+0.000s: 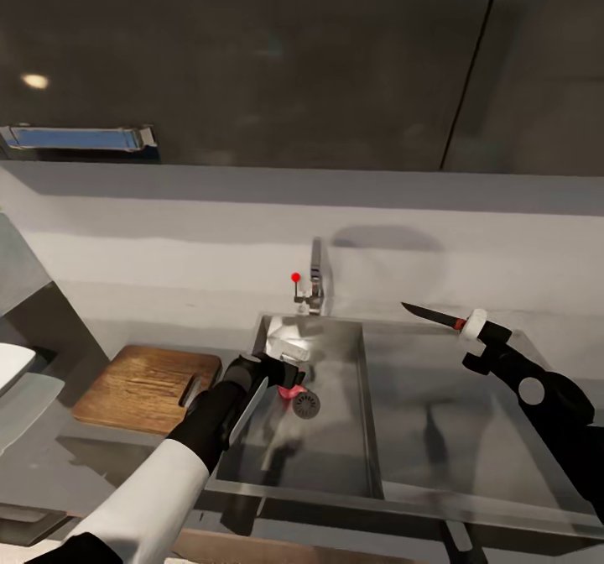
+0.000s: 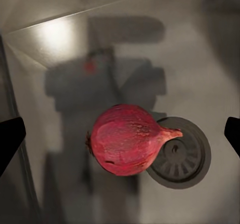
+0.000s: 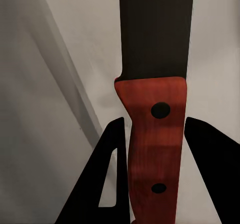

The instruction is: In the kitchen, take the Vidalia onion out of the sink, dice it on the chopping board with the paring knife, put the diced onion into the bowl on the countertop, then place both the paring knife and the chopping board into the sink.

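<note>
My left claw (image 2: 120,134) hangs spread over the onion (image 2: 127,140); it could roll toward the drain (image 2: 182,154) at three o'clock. Right claw (image 3: 150,169) pinches the paring knife (image 3: 155,84).

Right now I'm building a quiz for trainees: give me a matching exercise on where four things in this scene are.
Things:
1. onion
2. paring knife
3. chopping board
4. left gripper

Places:
A. held by the right gripper
B. on the countertop, left of the sink
C. on the sink floor beside the drain
D. open above the onion

Pairs: 1-C, 2-A, 3-B, 4-D
</note>
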